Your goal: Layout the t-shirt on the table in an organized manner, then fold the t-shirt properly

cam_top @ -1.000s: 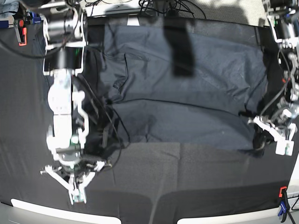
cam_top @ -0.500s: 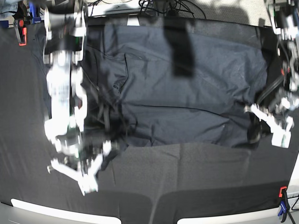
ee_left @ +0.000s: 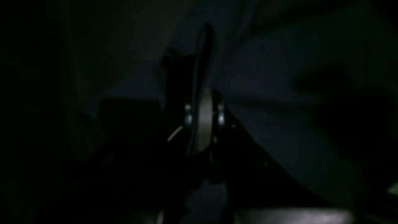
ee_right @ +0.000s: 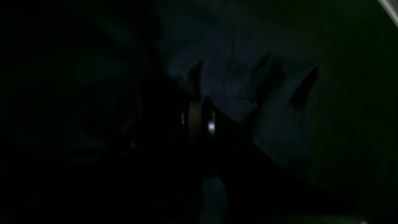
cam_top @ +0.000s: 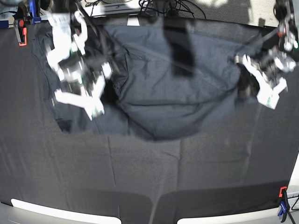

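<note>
Pinching opposite edges of the t-shirt (cam_top: 163, 88), the right gripper (cam_top: 96, 105) and left gripper (cam_top: 261, 91) hold it rumpled above the table (cam_top: 187, 177), so flattening and folding remain.

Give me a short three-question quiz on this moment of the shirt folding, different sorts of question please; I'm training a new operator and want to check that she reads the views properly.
1. True or false: both grippers are shut on the t-shirt.
2. In the base view, which gripper is on the picture's left side? A) the left gripper B) the right gripper
3. Fill the gap: the shirt's near edge sags in the middle between the two held ends, above the black ____.

Key
1. True: each holds a bunched end of the fabric, lifted toward the far side.
2. B.
3. Table.
</note>
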You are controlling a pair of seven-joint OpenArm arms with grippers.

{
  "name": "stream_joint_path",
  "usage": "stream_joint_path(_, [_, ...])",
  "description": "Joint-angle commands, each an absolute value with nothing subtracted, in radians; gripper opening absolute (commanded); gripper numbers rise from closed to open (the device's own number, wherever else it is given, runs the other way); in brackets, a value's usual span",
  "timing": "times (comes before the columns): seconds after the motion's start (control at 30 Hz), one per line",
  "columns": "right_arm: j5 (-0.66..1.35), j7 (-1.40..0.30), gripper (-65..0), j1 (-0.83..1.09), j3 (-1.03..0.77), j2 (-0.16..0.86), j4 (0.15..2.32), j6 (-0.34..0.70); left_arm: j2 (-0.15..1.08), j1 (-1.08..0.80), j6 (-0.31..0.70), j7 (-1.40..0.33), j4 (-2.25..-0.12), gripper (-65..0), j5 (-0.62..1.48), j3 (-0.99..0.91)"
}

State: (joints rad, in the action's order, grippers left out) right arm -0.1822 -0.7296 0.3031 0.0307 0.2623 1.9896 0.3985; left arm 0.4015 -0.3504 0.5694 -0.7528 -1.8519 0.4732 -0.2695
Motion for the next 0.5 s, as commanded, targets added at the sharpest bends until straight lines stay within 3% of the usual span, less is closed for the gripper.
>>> stream_joint_path(0.0, [-0.182,-0.711,-65.0,0.314,0.026,0.287,2.010,0.397,0.416,-0.357,0.569,-0.745,-1.874,-65.0,0.490,-0.276])
stream_joint_path(0.23, [-0.192,-0.716,-65.0,0.386,0.025,0.392,2.010,0.371,0.416,-0.419,0.569,-0.758,-1.876,-65.0,0.487,-0.276])
stream_joint_path(0.47, [-0.258,-0.728,-65.0,0.386,-0.001,0.405,2.010,0.353,0.432,-0.418,0.569,-0.793,-1.913,-65.0,0.487,-0.297])
